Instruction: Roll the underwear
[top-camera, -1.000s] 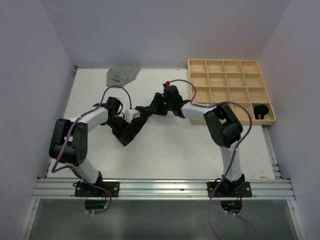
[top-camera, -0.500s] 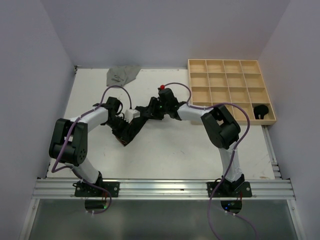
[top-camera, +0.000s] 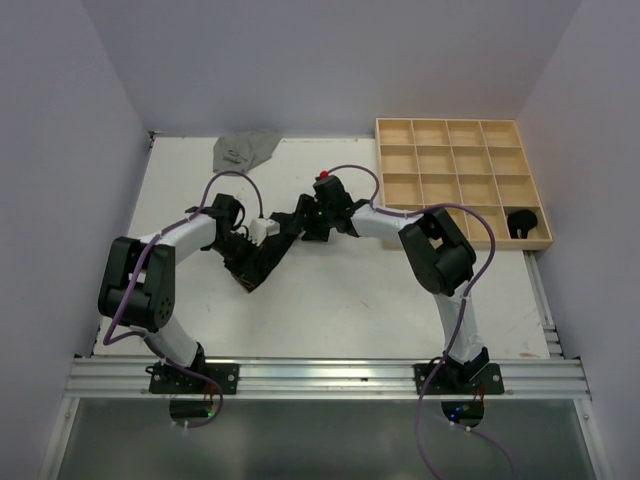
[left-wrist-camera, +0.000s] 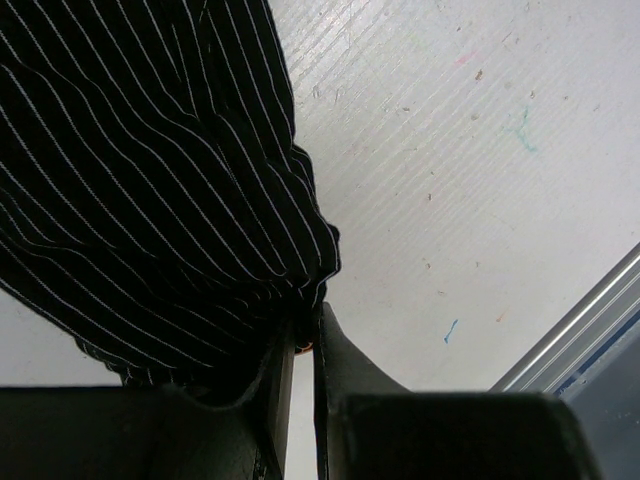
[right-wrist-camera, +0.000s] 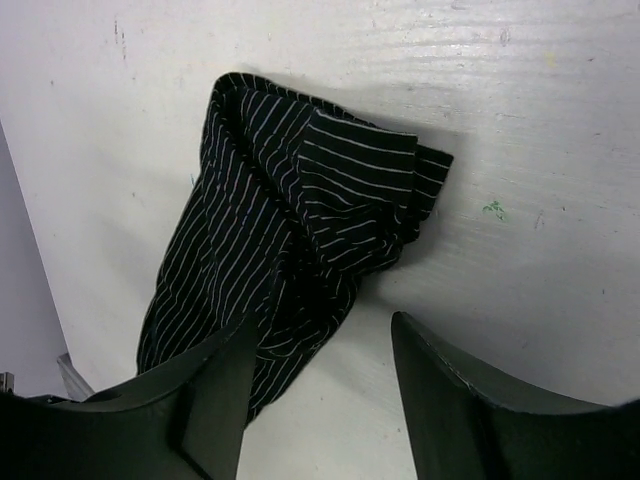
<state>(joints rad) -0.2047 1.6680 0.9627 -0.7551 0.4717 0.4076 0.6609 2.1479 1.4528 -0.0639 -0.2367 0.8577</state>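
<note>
white table (top-camera: 350, 290), left gripper (left-wrist-camera: 303, 345) pinching striped underwear (left-wrist-camera: 150, 180)

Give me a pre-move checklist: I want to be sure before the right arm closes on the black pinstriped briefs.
1. Left gripper shut on the black pinstriped cloth briefs: ok.
2. Right gripper open and empty: ok.
3. Briefs lying flat on the white table: not ok, bunched and folded.
4. Right gripper low enough to catch the cloth: cannot tell.
5. Plain grey cloth briefs clear of both arms: ok.
</note>
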